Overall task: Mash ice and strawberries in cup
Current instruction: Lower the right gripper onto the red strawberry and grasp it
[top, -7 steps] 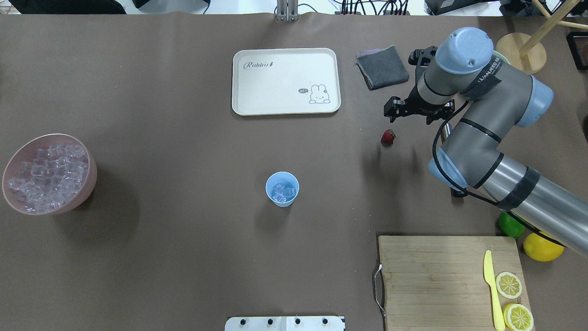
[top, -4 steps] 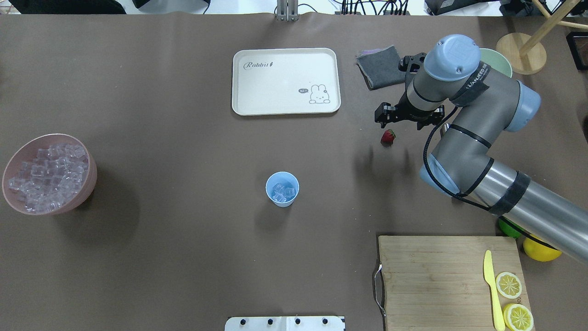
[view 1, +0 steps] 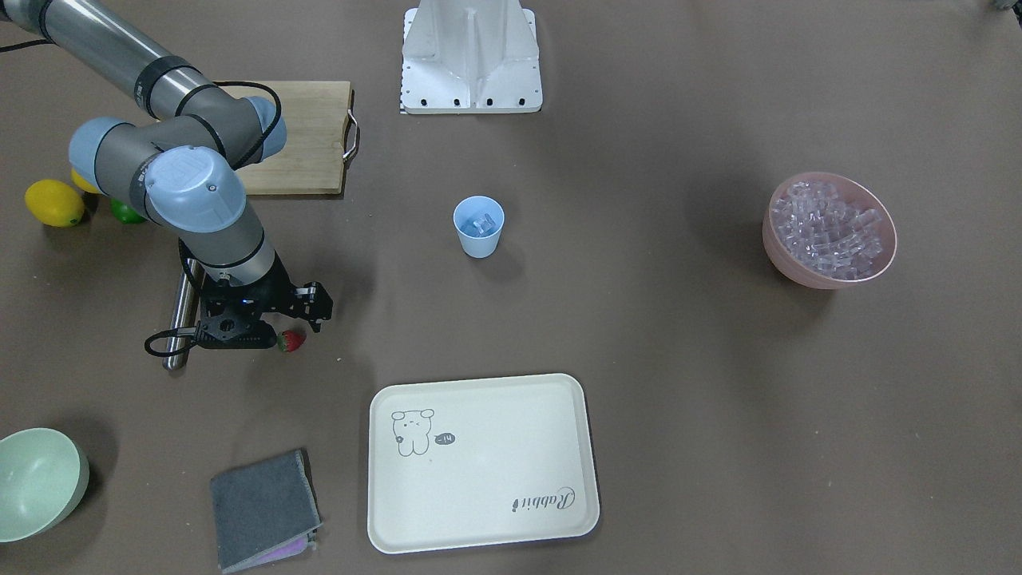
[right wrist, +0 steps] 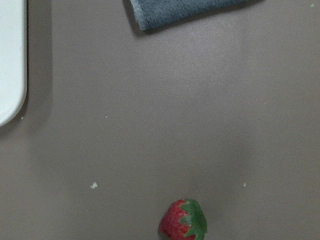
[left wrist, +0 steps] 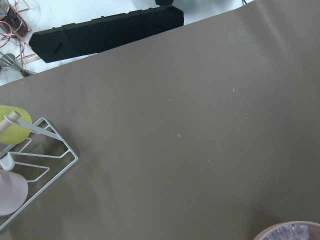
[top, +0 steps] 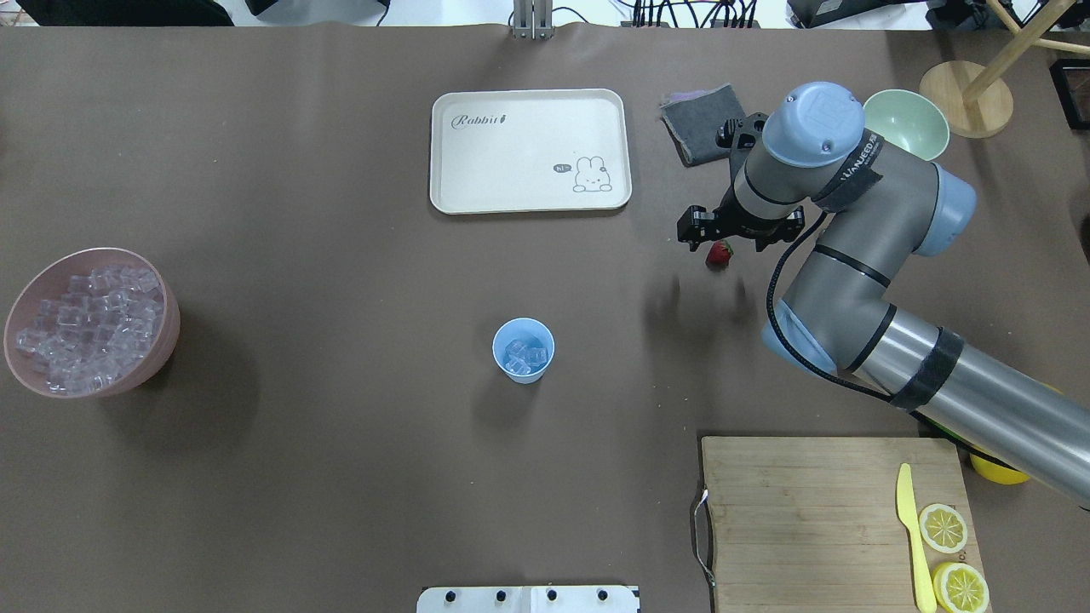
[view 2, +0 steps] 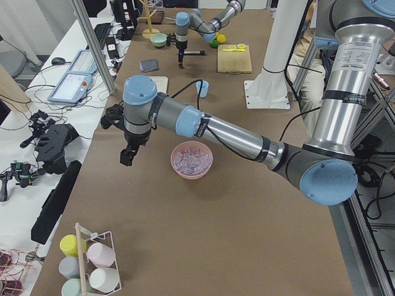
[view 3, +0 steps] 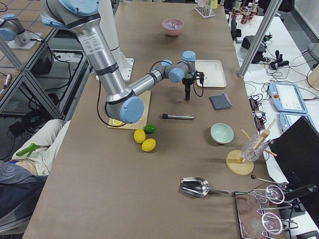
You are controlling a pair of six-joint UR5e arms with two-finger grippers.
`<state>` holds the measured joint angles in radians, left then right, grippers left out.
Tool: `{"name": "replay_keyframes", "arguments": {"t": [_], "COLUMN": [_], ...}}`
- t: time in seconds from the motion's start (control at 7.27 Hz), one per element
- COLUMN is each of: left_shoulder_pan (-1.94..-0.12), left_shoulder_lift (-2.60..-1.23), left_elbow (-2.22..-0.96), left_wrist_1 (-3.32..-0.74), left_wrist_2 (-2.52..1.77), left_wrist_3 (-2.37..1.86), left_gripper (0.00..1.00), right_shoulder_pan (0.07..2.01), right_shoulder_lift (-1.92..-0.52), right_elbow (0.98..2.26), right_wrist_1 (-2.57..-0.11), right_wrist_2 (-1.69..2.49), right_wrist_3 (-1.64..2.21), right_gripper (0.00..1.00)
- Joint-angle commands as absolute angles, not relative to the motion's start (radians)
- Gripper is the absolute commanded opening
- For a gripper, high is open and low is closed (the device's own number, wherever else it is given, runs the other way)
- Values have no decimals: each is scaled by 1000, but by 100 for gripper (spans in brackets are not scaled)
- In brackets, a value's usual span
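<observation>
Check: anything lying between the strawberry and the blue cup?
Nothing. In the overhead view the stretch from strawberry to cup is bare brown table cover.

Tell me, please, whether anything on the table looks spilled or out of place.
The strawberry lies loose on the table, apart from the cup, which holds only ice. Nothing looks spilled or damaged.

From overhead the right hand's open fingers and the strawberry (top: 720,255) can both be seen.

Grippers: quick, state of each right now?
Left gripper: open, holding nothing.
Right gripper: open, holding nothing, near the small red strawberry.
</observation>
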<state>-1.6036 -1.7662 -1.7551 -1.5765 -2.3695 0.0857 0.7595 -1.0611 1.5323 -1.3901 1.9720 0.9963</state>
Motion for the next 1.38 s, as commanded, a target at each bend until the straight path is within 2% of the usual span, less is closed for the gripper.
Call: {"name": "replay_keyframes", "arguments": {"t": [0.0, 0.96, 1.24], "left_shoulder_pan": [-1606, -1603, -1600], "left_shoulder_lift": [-1764, -1761, -1764], "left_elbow": [-1759, -1759, -1755], "left_wrist_1": [-1577, -1578, -1578], "left_wrist_2": [-2370, -2368, -2364], "left_wrist_3": [87, 87, 87], "left_gripper": [98, 98, 98], "right_shoulder_pan": [756, 756, 756], "right_shoulder_lift": [-1058, -1054, -1054], "right_elbow": [1528, 1453, 1453], "right_wrist_1": [-1388, -1298, -1296], "right_wrist_2": [1971, 1970, 1971], "right_wrist_3": [950, 864, 864], "right_gripper": [99, 99, 82]}}
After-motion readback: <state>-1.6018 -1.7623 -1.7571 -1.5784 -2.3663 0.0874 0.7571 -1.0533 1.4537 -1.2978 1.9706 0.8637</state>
